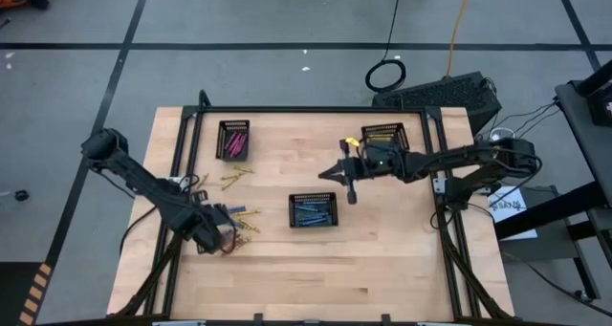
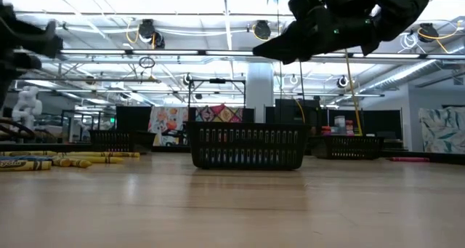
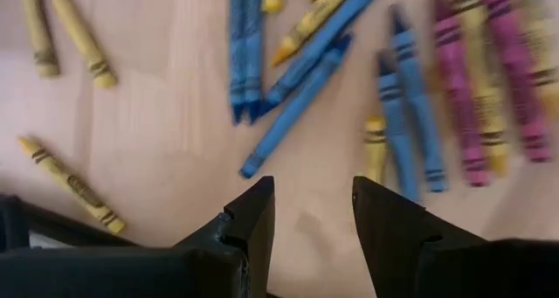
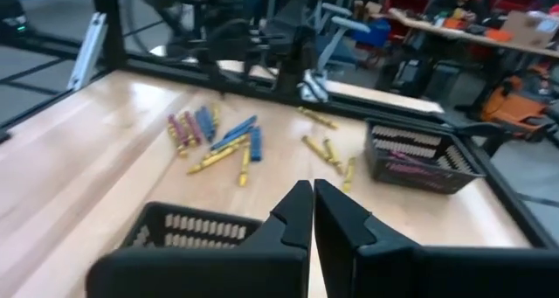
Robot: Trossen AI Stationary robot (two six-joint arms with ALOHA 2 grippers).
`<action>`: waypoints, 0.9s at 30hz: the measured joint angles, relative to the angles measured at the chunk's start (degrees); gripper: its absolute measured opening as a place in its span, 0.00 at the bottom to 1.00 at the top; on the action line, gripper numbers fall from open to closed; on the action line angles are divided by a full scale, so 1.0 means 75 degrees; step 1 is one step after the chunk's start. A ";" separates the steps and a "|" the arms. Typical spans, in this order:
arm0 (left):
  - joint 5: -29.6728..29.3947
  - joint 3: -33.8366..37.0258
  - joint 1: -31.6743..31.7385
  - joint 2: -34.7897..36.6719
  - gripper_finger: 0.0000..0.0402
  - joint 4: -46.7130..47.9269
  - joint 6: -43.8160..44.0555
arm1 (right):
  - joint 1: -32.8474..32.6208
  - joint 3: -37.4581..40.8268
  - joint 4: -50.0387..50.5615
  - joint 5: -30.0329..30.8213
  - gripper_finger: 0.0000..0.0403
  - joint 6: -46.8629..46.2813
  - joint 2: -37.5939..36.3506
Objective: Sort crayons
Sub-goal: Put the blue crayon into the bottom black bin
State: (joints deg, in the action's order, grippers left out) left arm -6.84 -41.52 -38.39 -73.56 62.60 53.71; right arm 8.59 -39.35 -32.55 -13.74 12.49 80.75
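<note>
Loose crayons in blue, yellow and magenta lie flat on the wooden table, near its left side. My left gripper hangs open just above them, pointing down, with nothing between its fingers. A few yellow crayons lie farther back. My right gripper is shut and empty, held level in the air above the middle black tray, which holds blue crayons. It shows in the right wrist view too.
A black mesh tray with pink crayons stands at the back left, and another with yellow ones at the back right. A black frame rims the table. People sit at desks in the room beyond.
</note>
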 joint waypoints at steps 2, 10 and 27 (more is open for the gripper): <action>0.0176 0.0224 0.0067 0.0000 0.36 -0.0086 -0.0072 | -0.0122 0.0000 0.0199 -0.0003 0.00 0.0020 -0.0003; 0.0117 0.1216 0.0340 -0.0003 0.36 -0.1170 -0.1005 | -0.0474 0.0000 0.0452 0.0009 0.00 -0.0024 -0.0003; 0.0169 0.1495 0.0544 0.0009 0.36 -0.1796 -0.1581 | -0.1012 0.0000 0.0556 0.0014 0.00 -0.0058 -0.0003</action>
State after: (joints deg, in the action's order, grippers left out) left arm -5.58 -30.30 -34.30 -73.49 49.13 41.85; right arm 0.99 -39.35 -28.38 -13.63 12.05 80.73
